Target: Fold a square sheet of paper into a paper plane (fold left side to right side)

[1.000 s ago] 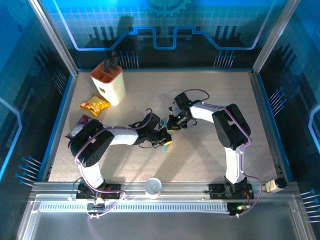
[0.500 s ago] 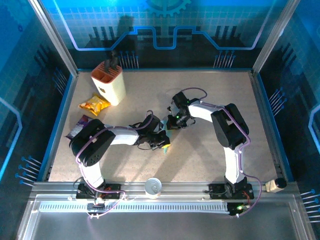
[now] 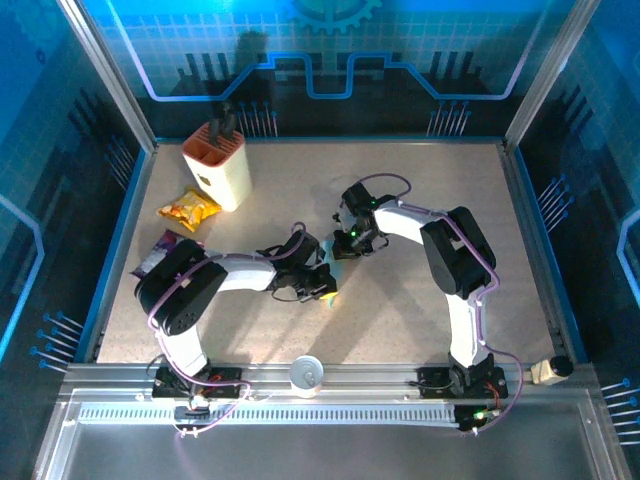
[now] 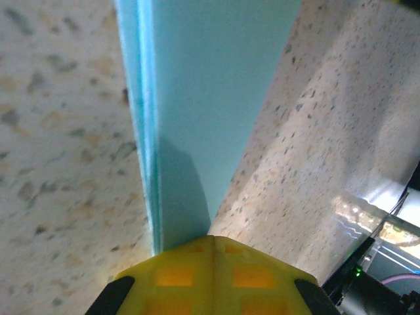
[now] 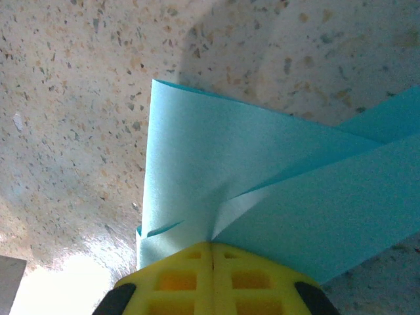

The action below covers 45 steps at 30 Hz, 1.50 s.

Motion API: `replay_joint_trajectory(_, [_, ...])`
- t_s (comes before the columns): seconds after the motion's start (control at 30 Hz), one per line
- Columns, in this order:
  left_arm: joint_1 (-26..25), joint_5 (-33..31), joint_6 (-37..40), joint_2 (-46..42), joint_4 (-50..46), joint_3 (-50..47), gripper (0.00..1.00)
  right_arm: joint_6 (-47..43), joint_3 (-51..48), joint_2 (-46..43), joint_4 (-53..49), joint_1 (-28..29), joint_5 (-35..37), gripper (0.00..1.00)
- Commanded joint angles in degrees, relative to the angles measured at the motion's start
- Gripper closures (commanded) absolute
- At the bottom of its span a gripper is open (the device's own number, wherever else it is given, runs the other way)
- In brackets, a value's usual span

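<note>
At mid-table from above, the left gripper (image 3: 327, 288) and right gripper (image 3: 347, 244) sit close together. Left wrist view: jaws clamped tight on the narrow end of the folded blue paper sheet (image 4: 203, 98), low over the tabletop. Right wrist view: jaws pinched on its layered flaps; pulling apart could tear it or skew the crease.

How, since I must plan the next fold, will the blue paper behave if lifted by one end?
Probably floppy: the blue paper is thin, and its layers gape and buckle beside the right tool. Likely very light, so a push may slide it across the table. The stacked fold at the left tool looks somewhat stiffer.
</note>
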Motion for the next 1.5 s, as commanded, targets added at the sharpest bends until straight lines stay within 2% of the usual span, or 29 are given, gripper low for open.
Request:
replay_joint_trajectory(0.0, [-0.2, 1.8, 2.1, -2.1, -4.8, -1.9, 1.0, -1.2, -3.2, 6.9, -5.8, -0.2, 13.3, 1.0])
replay_joint_trajectory(0.47, [-1.1, 1.8, 2.6, -4.6, -5.9, -5.0, 1.0, -1.1, -2.5, 7.0, -6.7, -0.2, 13.5, 1.0])
replay_joint_trajectory(0.63, [-1.2, 1.7, 0.8, -6.9, -3.2, -6.8, 1.0, -1.1, -2.5, 7.1, -6.8, 0.1, 13.3, 1.0])
replay_joint_trajectory(0.9, [-1.1, -0.2, 1.9, -11.0, -6.3, -3.0, 1.0, -0.8, -2.5, 7.1, -6.6, 0.3, 13.3, 1.0])
replay_joint_trajectory(1.23, [-2.9, 2.9, 1.6, -4.1, -2.8, 1.8, 1.0, -0.8, -2.2, 7.5, -6.8, 0.3, 13.2, 1.0])
replay_joint_trajectory(1.47, [-3.5, 2.7, 1.5, -0.8, -2.2, 2.8, 1.0, -0.9, -2.3, 7.7, -7.0, 0.4, 13.4, 1.0])
